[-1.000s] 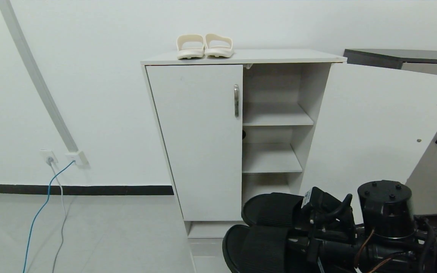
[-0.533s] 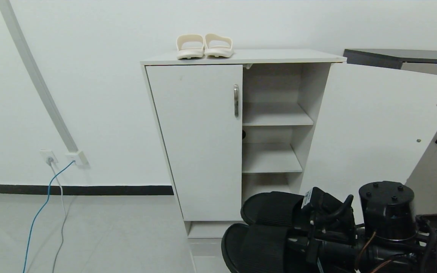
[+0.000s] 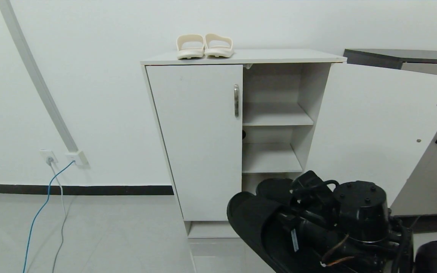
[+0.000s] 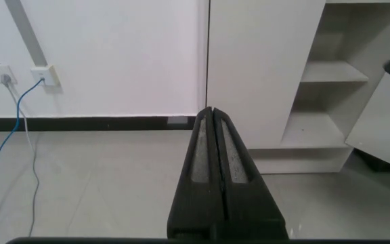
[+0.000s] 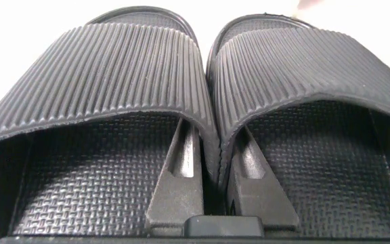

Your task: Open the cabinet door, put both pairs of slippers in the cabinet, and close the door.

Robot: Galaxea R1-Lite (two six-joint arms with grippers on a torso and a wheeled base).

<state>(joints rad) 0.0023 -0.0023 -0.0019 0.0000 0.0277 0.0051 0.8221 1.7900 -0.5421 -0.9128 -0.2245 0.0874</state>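
Right gripper (image 5: 213,146): one finger inside each strap of the black slippers (image 3: 254,220), pinching the pair's touching sides. Pair tilted, low before the cabinet (image 3: 199,151), whose right door (image 3: 362,132) stands open; possibly at the bottom compartment's mouth. Cream slippers (image 3: 204,46) on cabinet top. Left gripper (image 4: 213,163): fingers pressed together, holding nothing

Black slippers (image 3: 258,222): black throughout. Straps carry fine parallel ribbing; footbeds carry a small embossed grid texture.
Cream slippers (image 3: 204,46): plain cream, no pattern.
Cabinet (image 3: 195,151): plain white doors and shelves; door handle (image 3: 236,100) is silver.
Wall (image 3: 89,76): white, with a black skirting band (image 3: 74,189).
Floor (image 3: 108,235): light grey tile.
Blue cable (image 3: 32,223): blue.
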